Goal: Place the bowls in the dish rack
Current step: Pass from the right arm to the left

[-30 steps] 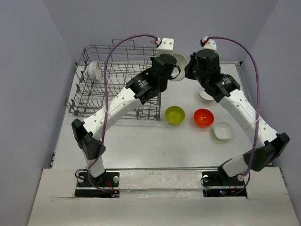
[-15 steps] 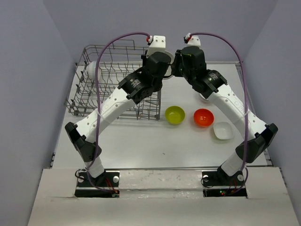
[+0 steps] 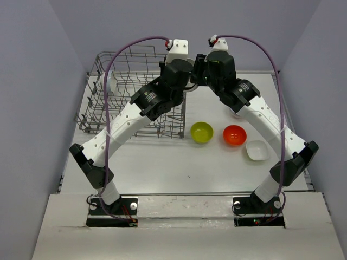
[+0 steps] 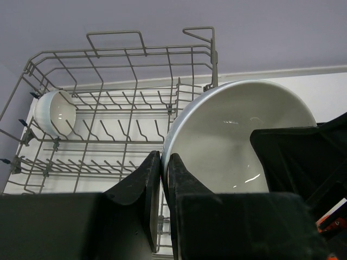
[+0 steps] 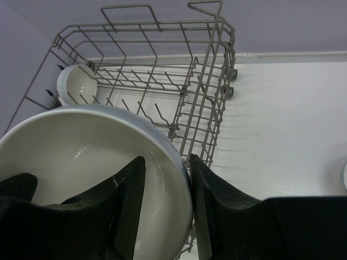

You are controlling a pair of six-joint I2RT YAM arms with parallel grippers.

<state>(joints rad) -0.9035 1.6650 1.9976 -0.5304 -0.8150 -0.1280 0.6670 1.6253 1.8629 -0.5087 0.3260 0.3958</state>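
A large white bowl [image 4: 233, 135] hangs in the air between my two grippers, over the right end of the grey wire dish rack [image 3: 97, 59]. My left gripper [image 4: 164, 156] is shut on its thin rim. My right gripper [image 5: 166, 158] straddles the same bowl's [image 5: 70, 151] rim, one finger inside and one outside, with a gap left on the inside, so it reads as open. In the top view the two gripper heads [image 3: 190, 76] [image 3: 209, 70] meet and partly hide the bowl. A small white bowl [image 3: 108, 81] stands on edge at the rack's far left.
On the table right of the rack lie a green bowl [image 3: 201, 132], a red bowl [image 3: 235, 135] and a white dish [image 3: 257, 150]. Another white bowl [image 3: 237, 112] is partly hidden under the right arm. The rack's tall right side wires [image 5: 214, 92] stand just below the held bowl.
Both grippers have moved left and a little back, closing in on each other. The white bowl, seen between them a second ago, is now mostly hidden in the top view.
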